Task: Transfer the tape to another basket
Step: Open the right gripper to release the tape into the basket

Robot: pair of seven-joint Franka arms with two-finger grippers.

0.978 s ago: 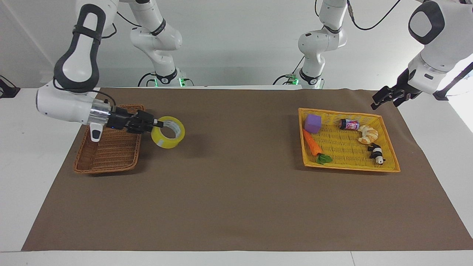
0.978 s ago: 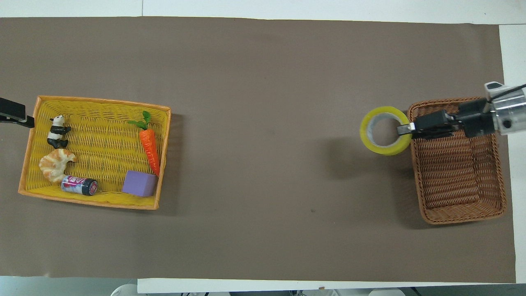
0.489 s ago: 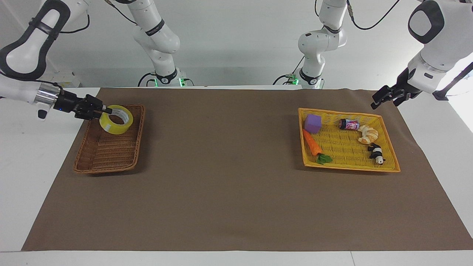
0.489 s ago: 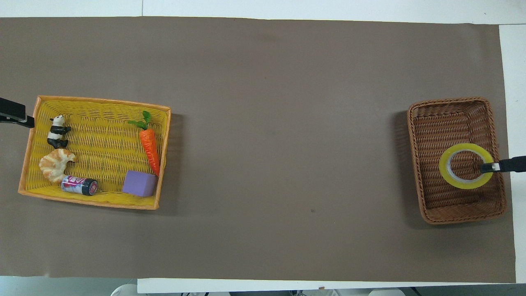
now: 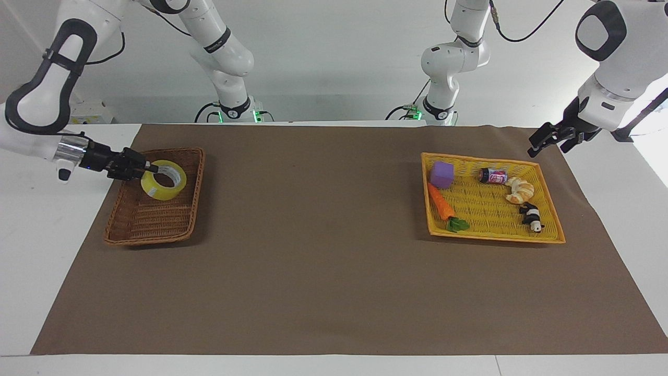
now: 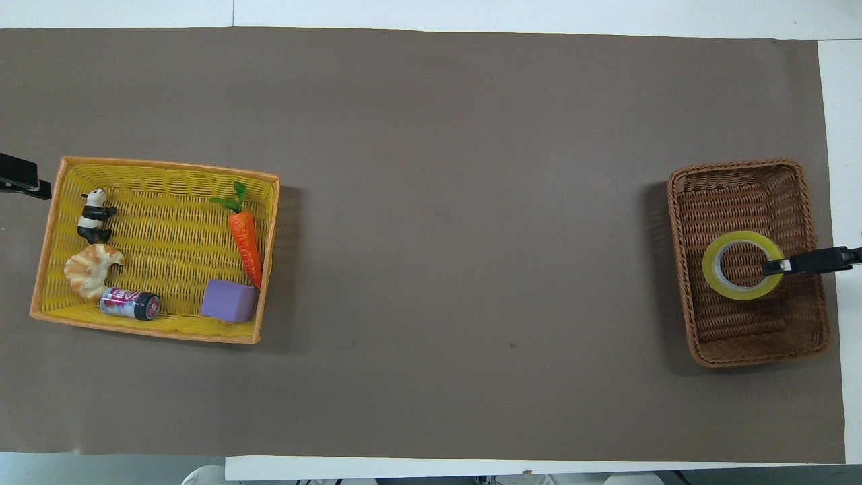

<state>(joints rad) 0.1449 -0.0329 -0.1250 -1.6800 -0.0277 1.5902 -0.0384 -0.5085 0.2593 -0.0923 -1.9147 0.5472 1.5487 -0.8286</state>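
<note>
The tape (image 5: 159,192), a yellow roll with a pale core, hangs low inside the brown wicker basket (image 5: 151,239) at the right arm's end of the table. My right gripper (image 5: 151,168) is shut on the roll's wall, one finger inside the ring. In the overhead view the tape (image 6: 711,271) sits over the middle of the basket (image 6: 754,355), with the right gripper (image 6: 774,267) reaching in across the rim. Whether the roll touches the basket floor I cannot tell. My left gripper (image 5: 543,141) waits, open and holding nothing, over the table just outside the yellow tray's corner.
A bright yellow-orange flat tray (image 5: 550,237) at the left arm's end holds a purple block (image 5: 442,174), a carrot (image 5: 441,203), a small can (image 5: 493,176), a croissant (image 5: 519,189) and a panda figure (image 5: 531,215). Brown cloth (image 5: 323,235) covers the table between tray and basket.
My right gripper carried the tape from beside the basket to over it, then lowered it into the basket. The left gripper has hardly moved.
</note>
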